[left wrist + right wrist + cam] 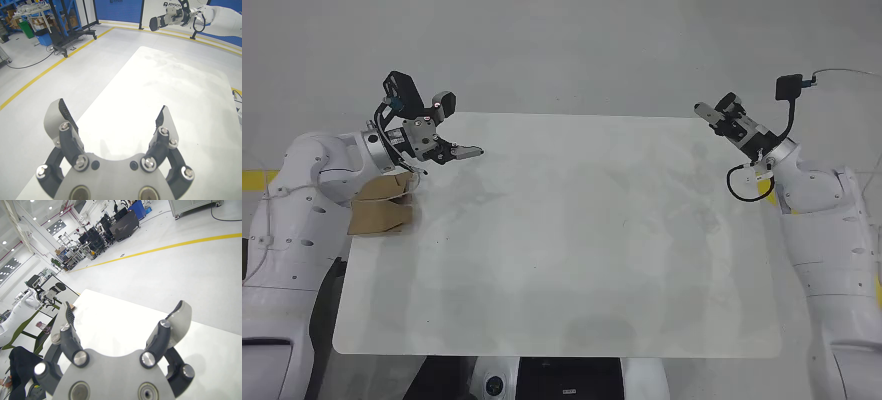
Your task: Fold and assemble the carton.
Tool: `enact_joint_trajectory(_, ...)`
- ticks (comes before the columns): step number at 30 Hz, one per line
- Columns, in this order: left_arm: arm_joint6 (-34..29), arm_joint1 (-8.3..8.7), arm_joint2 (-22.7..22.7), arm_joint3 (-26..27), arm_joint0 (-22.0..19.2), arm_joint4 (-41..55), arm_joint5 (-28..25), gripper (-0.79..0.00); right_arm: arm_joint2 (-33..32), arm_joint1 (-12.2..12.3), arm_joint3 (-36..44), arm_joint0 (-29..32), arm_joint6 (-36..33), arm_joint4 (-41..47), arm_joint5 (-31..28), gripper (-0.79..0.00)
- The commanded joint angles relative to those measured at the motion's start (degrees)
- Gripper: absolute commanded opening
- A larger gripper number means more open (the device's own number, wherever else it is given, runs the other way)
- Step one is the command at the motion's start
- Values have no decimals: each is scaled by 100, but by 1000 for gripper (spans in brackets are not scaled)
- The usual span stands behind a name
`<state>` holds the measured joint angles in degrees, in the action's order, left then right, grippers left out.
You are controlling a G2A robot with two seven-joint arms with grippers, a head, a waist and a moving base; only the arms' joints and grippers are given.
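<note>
The left gripper (111, 113) has its two ridged fingers (64, 115) spread wide and holds nothing. It hangs above the far left corner of the table (572, 240) and points along the table's far edge toward the other arm. The right gripper (122, 311) is also spread wide and holds nothing. It hangs at the table's far right corner and points back across the white top. From above, the left gripper sits just inside the far left corner and the right gripper sits just past the far right corner. The two are well apart, with the full width of the table between them. The table is the largest thing here: a white rectangular top with rounded corners and faint grey smudges across its surface. Each arm comes in from its own side of the table, white and jointed, with a dark camera block mounted near the wrist. The carton (382, 205) is brown cardboard lying at the table's left edge, toward the far corner and on the white top. The left arm passes over it and hides part of it. Its exact shape cannot be told. Neither gripper touches the carton.
</note>
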<state>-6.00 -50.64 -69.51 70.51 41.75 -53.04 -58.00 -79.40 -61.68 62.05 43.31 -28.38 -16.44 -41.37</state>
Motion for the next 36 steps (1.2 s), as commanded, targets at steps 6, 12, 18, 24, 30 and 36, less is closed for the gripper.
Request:
enact_joint_trajectory(6,0,0,0,0,0,0,0,-1,0,0,0,0,0,0,0,-1)
enact_joint_trajectory(12,0,0,0,0,0,0,0,-1,0,0,0,0,0,0,0,0)
enact_joint_trajectory(18,0,0,0,0,0,0,0,-1,0,0,0,0,0,0,0,-1)
enact_joint_trajectory(24,-17,13,-79,58,120,109,173,0,0,0,0,0,0,0,0,0)
enact_joint_trajectory(30,-543,87,-308,-381,118,834,40,0,0,0,0,0,0,0,0,0)
enact_joint_trajectory(36,-1322,194,-503,-890,-33,1761,0,0,0,0,0,0,0,0,0,0)
